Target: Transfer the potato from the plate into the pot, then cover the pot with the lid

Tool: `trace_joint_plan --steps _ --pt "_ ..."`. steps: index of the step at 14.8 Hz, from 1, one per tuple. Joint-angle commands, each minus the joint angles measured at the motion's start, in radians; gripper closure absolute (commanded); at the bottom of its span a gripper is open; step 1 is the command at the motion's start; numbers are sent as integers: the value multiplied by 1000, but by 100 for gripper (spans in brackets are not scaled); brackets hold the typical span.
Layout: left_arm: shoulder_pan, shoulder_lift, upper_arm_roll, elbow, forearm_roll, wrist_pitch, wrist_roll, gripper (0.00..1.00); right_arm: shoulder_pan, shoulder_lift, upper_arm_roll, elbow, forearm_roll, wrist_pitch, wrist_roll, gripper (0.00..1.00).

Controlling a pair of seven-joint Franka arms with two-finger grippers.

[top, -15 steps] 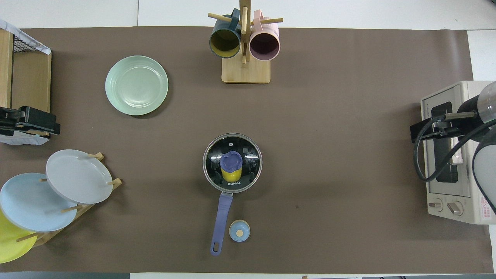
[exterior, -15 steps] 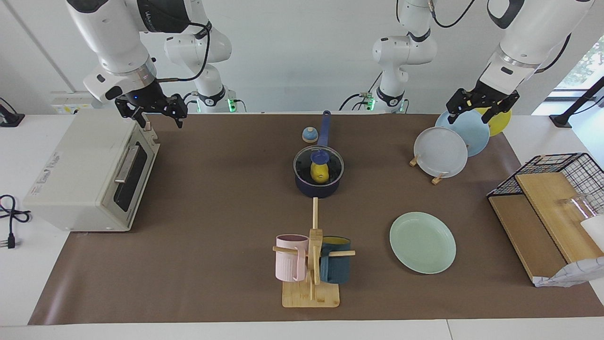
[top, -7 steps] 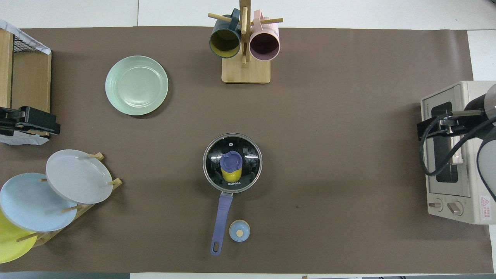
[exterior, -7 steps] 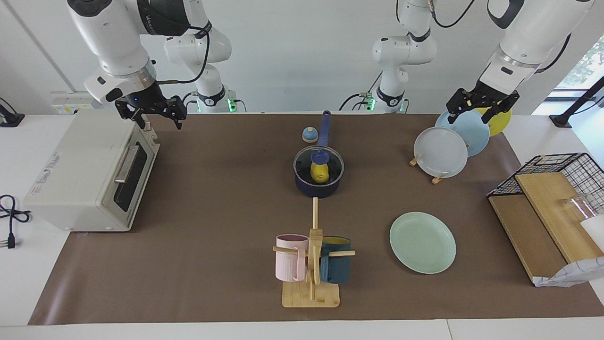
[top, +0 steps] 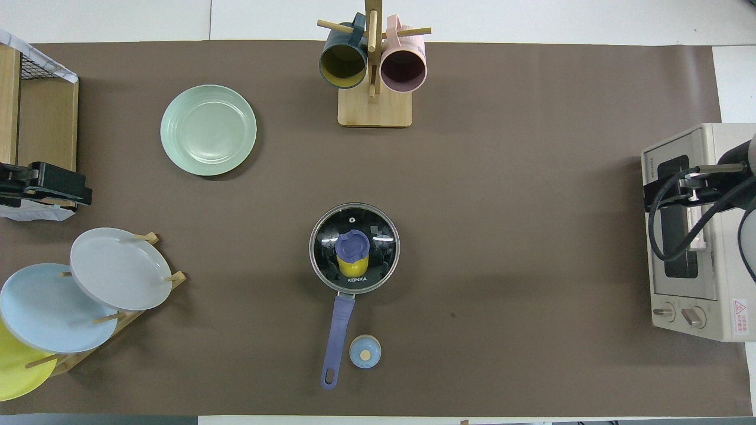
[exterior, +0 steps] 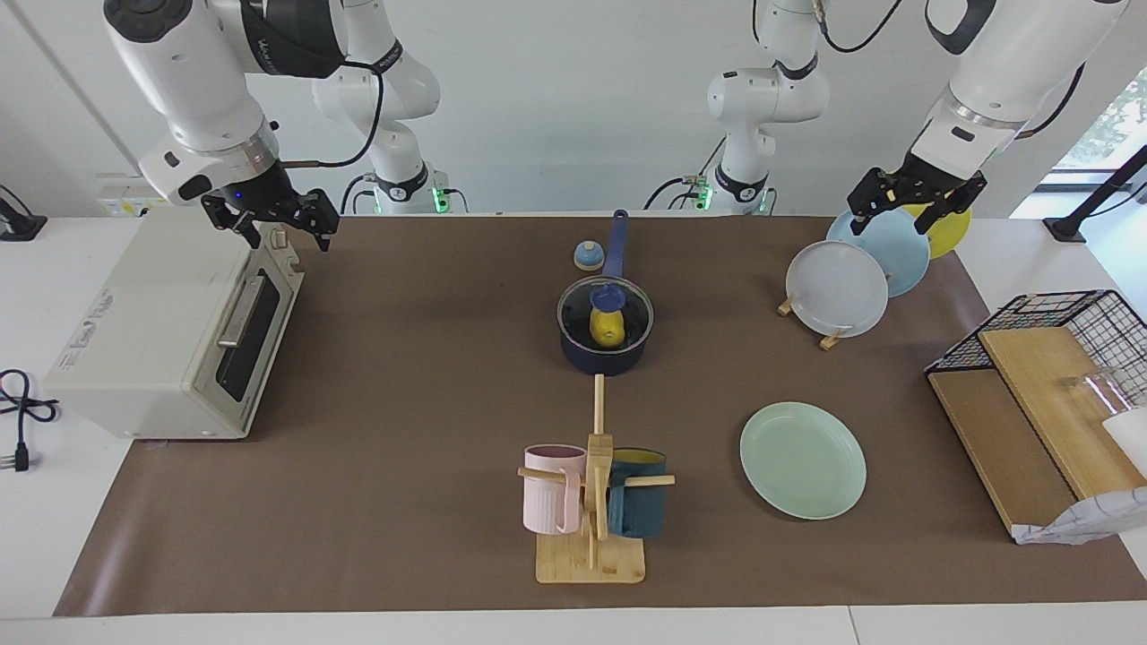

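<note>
The potato (exterior: pixel 607 328) sits inside the pot (exterior: pixel 603 355) at mid-table, seen through the lid (exterior: pixel 605 309) that covers the pot; the pot's handle (exterior: pixel 616 243) points toward the robots, a bell (exterior: pixel 588 256) just beside it; the plate (exterior: pixel 802 459) lies bare, farther from the robots than the pot, toward the left arm's end; the left gripper (exterior: pixel 912 211) hangs over the plate rack (exterior: pixel 832 339), fingers spread; the right gripper (exterior: pixel 271 221) hangs over the oven (exterior: pixel 161 331), fingers spread, holding nothing.
</note>
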Motion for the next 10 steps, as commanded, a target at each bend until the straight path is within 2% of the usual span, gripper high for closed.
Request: trace_joint_plan --steps 1,10 --pt "4 -1 -2 -4 9 2 -6 0 -25 12 12 35 6 2 -26 0" --pt "4 -1 -2 -4 9 2 -7 0 -14 58 11 58 -6 -15 -23 0"
